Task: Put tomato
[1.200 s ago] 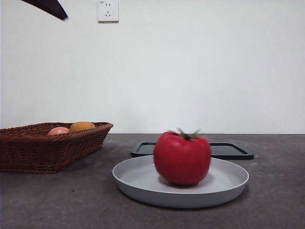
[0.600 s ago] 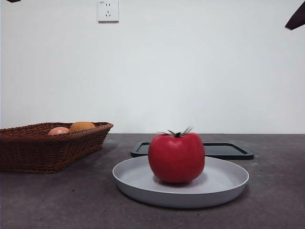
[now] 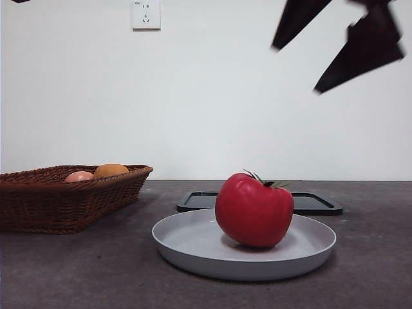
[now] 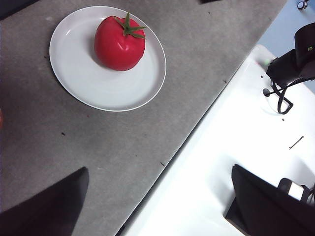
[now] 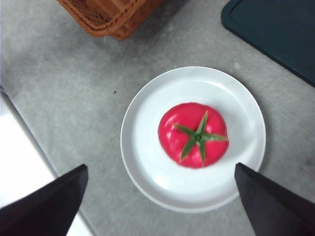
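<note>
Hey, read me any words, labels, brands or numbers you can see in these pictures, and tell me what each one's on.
No readable text anywhere.
The wall socket has a tiny mark in its top corner, too small to read.
The tomato, plate, basket and tray carry no writing.

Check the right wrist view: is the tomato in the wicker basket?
No, the tomato sits on the white plate, apart from the basket.

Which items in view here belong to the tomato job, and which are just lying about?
In the job:
- glossy round red tomato with green stem
- round grey plate it sits on
- right gripper, open above it

Lying about:
- brown wicker basket
- orange round fruit in it
- pale pink fruit in it
- black flat tray
</note>
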Controlling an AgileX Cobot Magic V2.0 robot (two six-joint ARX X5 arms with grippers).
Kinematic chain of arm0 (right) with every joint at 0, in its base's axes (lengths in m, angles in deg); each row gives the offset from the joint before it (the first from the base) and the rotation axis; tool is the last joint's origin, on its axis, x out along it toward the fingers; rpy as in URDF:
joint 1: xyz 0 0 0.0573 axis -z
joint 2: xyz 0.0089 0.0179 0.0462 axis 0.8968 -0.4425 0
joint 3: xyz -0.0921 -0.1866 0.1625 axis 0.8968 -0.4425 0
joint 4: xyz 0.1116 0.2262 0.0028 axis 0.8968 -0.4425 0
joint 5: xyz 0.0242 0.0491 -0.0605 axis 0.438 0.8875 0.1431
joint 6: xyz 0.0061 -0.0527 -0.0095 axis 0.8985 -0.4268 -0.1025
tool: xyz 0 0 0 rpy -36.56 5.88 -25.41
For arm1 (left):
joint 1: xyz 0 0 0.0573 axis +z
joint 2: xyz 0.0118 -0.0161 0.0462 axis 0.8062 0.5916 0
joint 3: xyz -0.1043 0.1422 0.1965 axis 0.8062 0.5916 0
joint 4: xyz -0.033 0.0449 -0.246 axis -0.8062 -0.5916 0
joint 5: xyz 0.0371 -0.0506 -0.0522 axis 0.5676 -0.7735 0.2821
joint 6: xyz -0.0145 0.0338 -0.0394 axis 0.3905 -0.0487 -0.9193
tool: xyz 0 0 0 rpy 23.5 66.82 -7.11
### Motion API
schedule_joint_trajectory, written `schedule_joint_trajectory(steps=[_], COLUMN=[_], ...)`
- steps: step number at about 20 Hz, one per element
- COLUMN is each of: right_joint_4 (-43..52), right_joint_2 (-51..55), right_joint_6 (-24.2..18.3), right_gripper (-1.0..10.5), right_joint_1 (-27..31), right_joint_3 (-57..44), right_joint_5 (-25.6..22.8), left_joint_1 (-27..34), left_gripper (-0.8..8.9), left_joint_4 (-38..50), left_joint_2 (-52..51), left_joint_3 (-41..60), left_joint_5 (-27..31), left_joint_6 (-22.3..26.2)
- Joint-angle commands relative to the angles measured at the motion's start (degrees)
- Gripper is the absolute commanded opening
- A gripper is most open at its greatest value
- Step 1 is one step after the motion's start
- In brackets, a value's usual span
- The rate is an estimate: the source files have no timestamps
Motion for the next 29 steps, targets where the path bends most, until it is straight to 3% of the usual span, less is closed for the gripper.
schedule_joint_trajectory(steps=[1,14,18,29], right_joint_4=[2.6,11.8,13.2,14.8], right_joint_2=[-4.0,-18.6,-20.1,-26.1], right_joint_6=[0.4,0.4,0.4,0.7], right_gripper=[4.9,5.5,5.5,5.5], right_joint_1=[-1.1,-5.1,-6.5,-7.8], right_joint_3=[1.0,1.0,1.0,1.0], right_joint_5=[-0.3,-3.1,-8.2,-7.1], left_joint_1=[-0.3,-0.3,-0.3,-0.3], left_gripper=[4.68,4.65,4.65,4.65], left_joint_4=[0.3,0.4,0.4,0.5], left_joint_2=[0.3,0.3,0.3,0.3], left_joint_3=[-1.2,-1.2,-1.2,-1.2], left_joint_5=[-0.4,-0.3,-0.4,-0.3], left_joint_6=[0.9,0.9,0.9,0.8])
